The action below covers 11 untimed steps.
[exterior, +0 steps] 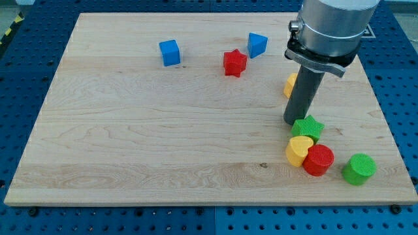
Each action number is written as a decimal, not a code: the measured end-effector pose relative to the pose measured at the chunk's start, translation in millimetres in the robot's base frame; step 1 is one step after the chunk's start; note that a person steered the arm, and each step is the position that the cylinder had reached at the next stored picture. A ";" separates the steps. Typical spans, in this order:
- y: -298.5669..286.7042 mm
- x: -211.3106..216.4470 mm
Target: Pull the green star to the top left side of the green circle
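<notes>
Green star (308, 127) down at the worktop's (163, 143) lower right, roughly four o'clock from board centre. Tip (293, 123) planted right against its nine-to-ten o'clock edge, touching or very nearly so. No pincer on this rig, just a bare dark rod, so nothing to spread or squeeze.

Looks like a small, rigid, light block, likely to slide readily over smooth wood. Points and notches though: push off-centre and expect it to spin instead of travel. Best contact probably a notch between two arms, on the side facing away from the goal.

Appearance: bright green, chunky, star outline, flat top. Crowded too, with the yellow heart (298, 150) touching at its six-to-seven o'clock and the red cylinder (319, 160) just beside at five. Green circle (359, 169) sits near, out at four o'clock from the star. A yellow block (290, 85) peeks from behind the rod, shape unclear. Blue cube (170, 53), red star (234, 62) and blue triangular block (257, 45) well apart near twelve o'clock.
</notes>
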<state>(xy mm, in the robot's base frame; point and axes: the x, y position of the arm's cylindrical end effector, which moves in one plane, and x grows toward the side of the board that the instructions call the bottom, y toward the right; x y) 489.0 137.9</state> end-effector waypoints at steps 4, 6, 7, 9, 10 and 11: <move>30.2 -0.5; 8.9 10.7; 32.0 25.1; 11.9 8.2; -43.8 -32.2; -55.2 -79.6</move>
